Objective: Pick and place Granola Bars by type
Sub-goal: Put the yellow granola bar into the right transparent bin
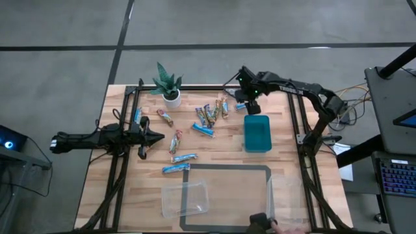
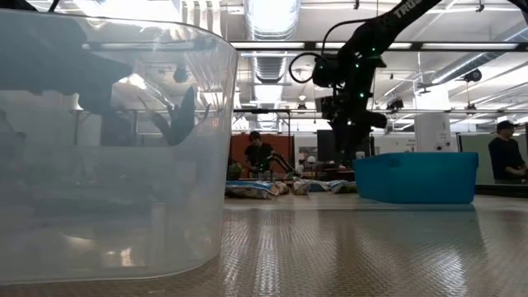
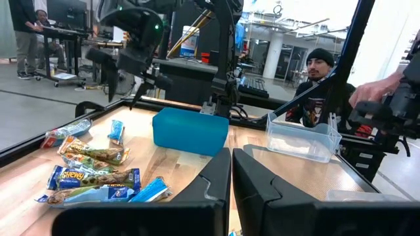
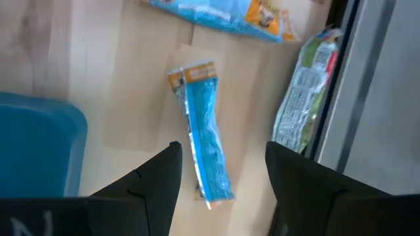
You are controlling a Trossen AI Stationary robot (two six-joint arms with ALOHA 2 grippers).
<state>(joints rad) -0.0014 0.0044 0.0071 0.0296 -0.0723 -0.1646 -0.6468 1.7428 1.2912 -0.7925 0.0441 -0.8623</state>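
my right claw (image 4: 220, 174) hangs spread over a blue bar (image 4: 205, 134) lying flat on the table (image 4: 98, 59), the bar between my fingers (image 4: 154, 177) but not touched. just beside it sits the teal bin (image 1: 257, 133); another blue bar (image 4: 220, 14) and a green-wrapped one (image 4: 305, 85) lie near. farther across the table the other bars (image 1: 208, 117) are scattered by the plant (image 1: 169, 84). my left claw (image 1: 159, 137) waits pressed together, holding nothing, at the table's left side.
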